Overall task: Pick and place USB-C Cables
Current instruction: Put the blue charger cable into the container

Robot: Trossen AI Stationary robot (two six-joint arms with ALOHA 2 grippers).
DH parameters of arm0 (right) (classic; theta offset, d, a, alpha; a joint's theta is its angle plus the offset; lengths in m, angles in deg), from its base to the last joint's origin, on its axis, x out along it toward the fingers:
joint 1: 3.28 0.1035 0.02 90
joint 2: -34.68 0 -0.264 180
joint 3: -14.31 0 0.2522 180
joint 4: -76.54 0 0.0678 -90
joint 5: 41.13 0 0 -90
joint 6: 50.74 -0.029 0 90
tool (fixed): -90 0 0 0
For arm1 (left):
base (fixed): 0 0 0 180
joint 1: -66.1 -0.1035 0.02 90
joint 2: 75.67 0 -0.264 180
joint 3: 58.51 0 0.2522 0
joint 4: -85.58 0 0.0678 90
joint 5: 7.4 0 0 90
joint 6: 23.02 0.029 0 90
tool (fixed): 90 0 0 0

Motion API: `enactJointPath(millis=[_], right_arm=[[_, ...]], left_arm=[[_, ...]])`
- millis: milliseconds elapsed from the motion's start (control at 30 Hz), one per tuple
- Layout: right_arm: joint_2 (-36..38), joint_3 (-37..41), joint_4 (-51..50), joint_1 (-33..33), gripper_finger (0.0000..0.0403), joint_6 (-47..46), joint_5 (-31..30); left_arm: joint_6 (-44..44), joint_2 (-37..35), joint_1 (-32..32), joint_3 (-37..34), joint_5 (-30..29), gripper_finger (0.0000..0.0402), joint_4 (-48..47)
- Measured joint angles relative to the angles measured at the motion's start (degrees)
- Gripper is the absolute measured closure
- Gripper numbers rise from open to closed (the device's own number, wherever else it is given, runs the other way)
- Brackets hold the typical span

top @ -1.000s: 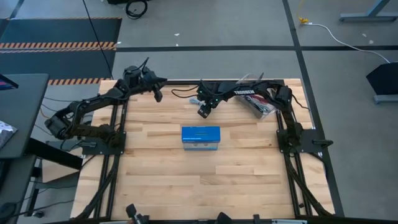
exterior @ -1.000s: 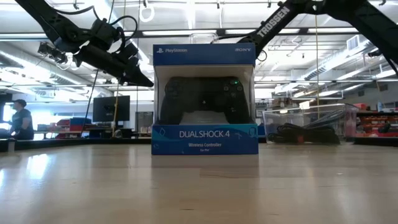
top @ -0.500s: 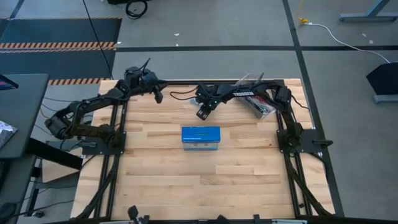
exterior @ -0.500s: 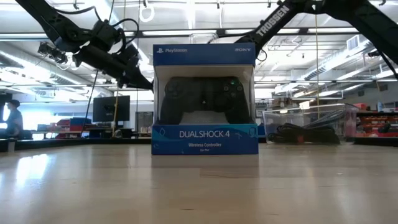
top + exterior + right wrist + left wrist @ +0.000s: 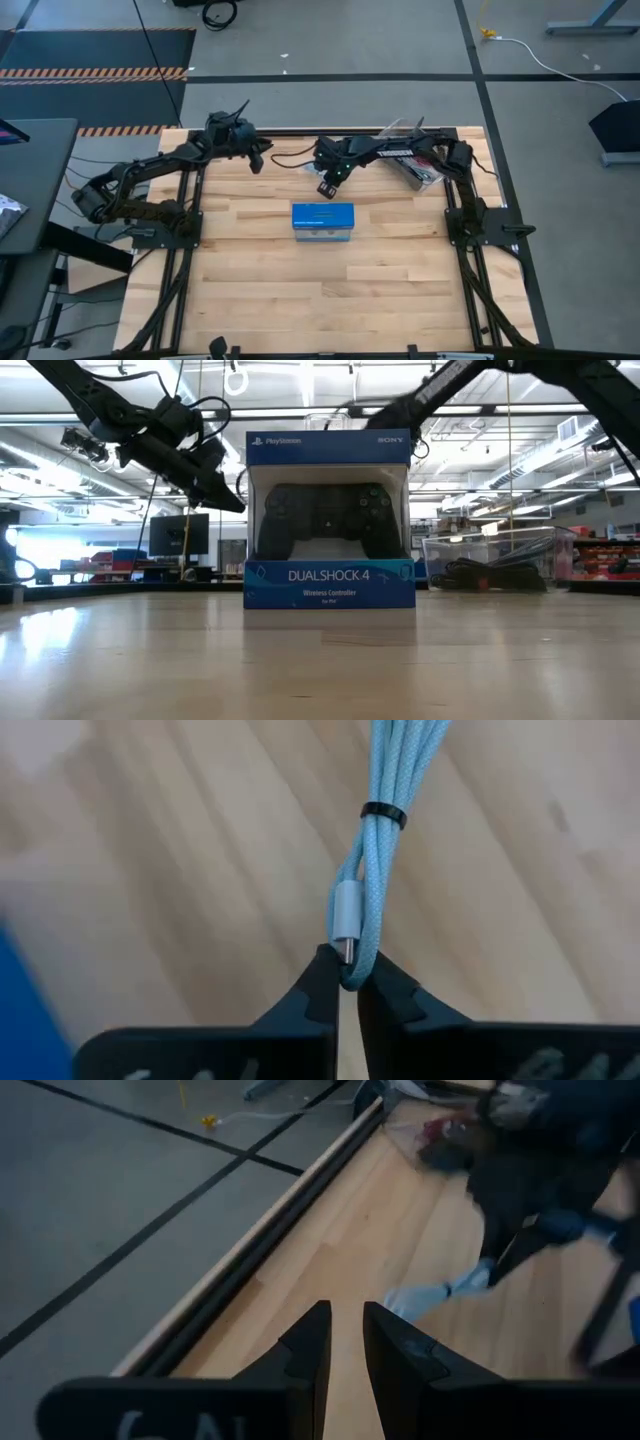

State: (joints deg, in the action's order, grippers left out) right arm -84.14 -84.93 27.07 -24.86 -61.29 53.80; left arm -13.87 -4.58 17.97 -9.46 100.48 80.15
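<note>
Box (image 5: 322, 221) mid-table, bin (image 5: 417, 170) behind-right.

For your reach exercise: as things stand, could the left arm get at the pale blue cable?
Probably not freely: the right tool is shut on the pale blue cable, while the left tool hangs apart nearby.

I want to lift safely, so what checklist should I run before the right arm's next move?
1. Right gripper shut on the pale blue cable bundle: ok.
2. Grip depth: only the bundle's looped end is pinched: not ok.
3. Black tie holds the bundle together: ok.
4. Blue DualShock 4 box apart from the right gripper: ok.
5. Left gripper apart from the right one: ok.
6. Bundle off the table: cannot tell.
</note>
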Motion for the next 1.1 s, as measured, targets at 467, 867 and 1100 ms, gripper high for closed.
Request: enactJointPath(millis=[467, 867, 1100], right_arm=[[18.61, -5.05, -17.10, 2.50, 0.0383, 1.28, -14.13], [31.83, -2.35, -54.30, -3.56, 0.0383, -19.04, -23.84], [34.48, 10.51, -49.19, -7.39, 0.0383, -15.14, -20.18]], left_arm=[[-1.16, 0.00, 3.49, 0.00, -0.01, 0.0333, -1.83], [-1.01, 0.00, 5.65, 0.00, 0.01, 0.0333, -1.72], [-1.43, 0.00, 5.65, 0.00, 1.59, 0.0333, -1.78]])
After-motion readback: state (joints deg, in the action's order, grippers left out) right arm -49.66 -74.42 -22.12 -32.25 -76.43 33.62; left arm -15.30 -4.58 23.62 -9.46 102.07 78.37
